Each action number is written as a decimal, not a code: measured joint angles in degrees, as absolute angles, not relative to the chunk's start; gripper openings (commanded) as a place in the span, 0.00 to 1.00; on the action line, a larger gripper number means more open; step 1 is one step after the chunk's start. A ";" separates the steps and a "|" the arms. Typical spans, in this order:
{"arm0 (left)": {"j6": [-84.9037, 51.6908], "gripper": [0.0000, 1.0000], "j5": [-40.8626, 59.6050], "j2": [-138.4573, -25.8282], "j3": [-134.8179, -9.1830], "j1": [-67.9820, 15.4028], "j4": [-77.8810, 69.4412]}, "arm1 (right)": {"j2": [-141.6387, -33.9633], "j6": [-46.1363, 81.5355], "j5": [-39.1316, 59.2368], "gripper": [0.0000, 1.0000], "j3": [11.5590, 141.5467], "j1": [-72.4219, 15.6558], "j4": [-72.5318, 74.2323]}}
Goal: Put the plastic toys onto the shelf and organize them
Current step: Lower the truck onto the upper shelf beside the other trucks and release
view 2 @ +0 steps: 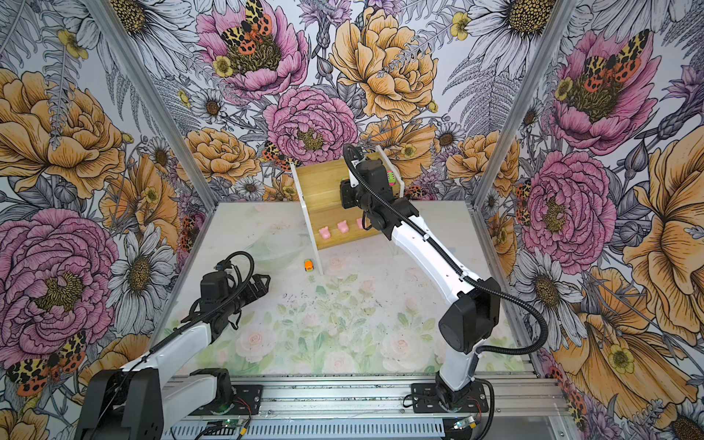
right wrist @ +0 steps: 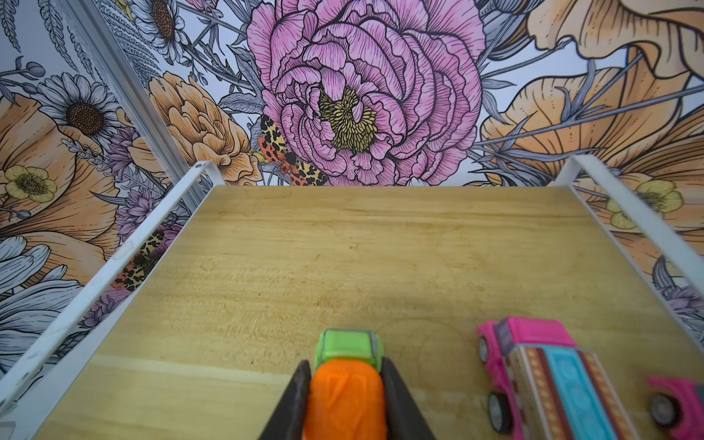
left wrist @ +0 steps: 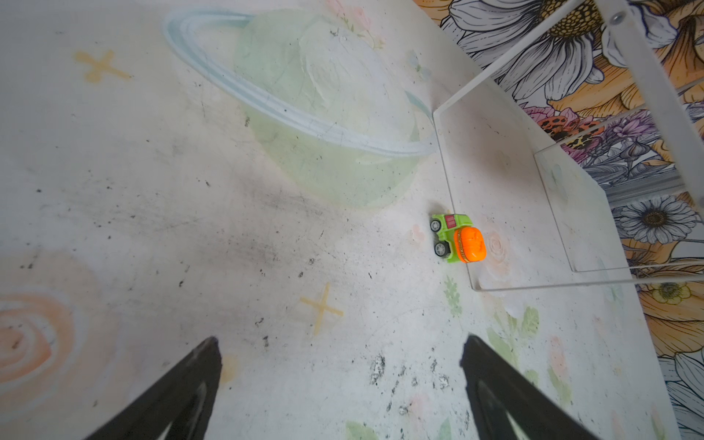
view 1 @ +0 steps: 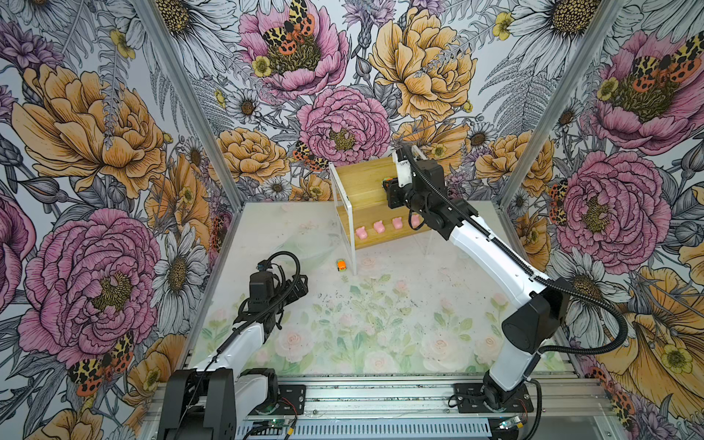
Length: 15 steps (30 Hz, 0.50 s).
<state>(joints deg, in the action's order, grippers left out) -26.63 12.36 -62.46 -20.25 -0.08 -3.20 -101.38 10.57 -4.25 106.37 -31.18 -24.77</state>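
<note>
Right gripper [right wrist: 346, 367] clasps car [right wrist: 347, 400], cab toward wall [right wrist: 362, 95]

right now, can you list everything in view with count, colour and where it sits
shelf: one, bamboo boards in a white frame, far side of the table
pig figures: four, pale pink, row on the lower board
pink cars: two, one with a teal panel, upper board
gripped car: one, orange and green, upper board beside the pink cars
loose car: one, orange and green, on the table by the shelf's front leg
table: one, pale floral print
left gripper: open, empty, above the table
right gripper: shut on the gripped car
</note>
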 measured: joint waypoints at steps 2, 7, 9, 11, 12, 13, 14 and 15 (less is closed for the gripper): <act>-26.61 0.99 12.36 -62.46 -20.25 -0.08 -3.20 | -101.38 10.74 -4.27 0.44 106.37 -31.22 -24.84; -26.63 0.99 12.36 -62.46 -20.25 -0.08 -3.07 | -101.38 10.09 -4.27 0.53 106.37 -31.44 -24.91; -26.63 0.99 12.36 -62.46 -20.25 -0.08 -3.07 | -101.38 9.61 -4.29 0.55 106.37 -31.55 -25.02; -26.63 0.99 12.36 -62.46 -20.25 -0.08 -3.07 | -101.38 9.39 -4.27 0.56 106.37 -31.59 -25.06; -26.63 0.99 12.36 -62.46 -20.25 -0.08 -3.07 | -101.38 9.32 -4.27 0.57 106.37 -31.62 -25.06; -26.63 0.99 12.36 -62.46 -20.25 -0.08 -3.07 | -101.34 9.15 -4.27 0.58 106.37 -31.79 -25.06; -26.63 0.99 12.36 -62.46 -20.25 -0.08 -3.07 | -101.25 8.97 -4.27 0.58 106.37 -31.88 -25.08; -26.63 0.99 12.36 -62.46 -20.25 -0.08 -3.07 | -101.12 8.84 -4.27 0.59 106.37 -31.94 -25.08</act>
<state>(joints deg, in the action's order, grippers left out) -26.63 12.36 -62.46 -20.25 -0.08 -3.07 -101.12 8.84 -4.27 106.37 -31.94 -25.08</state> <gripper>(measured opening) 0.988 0.578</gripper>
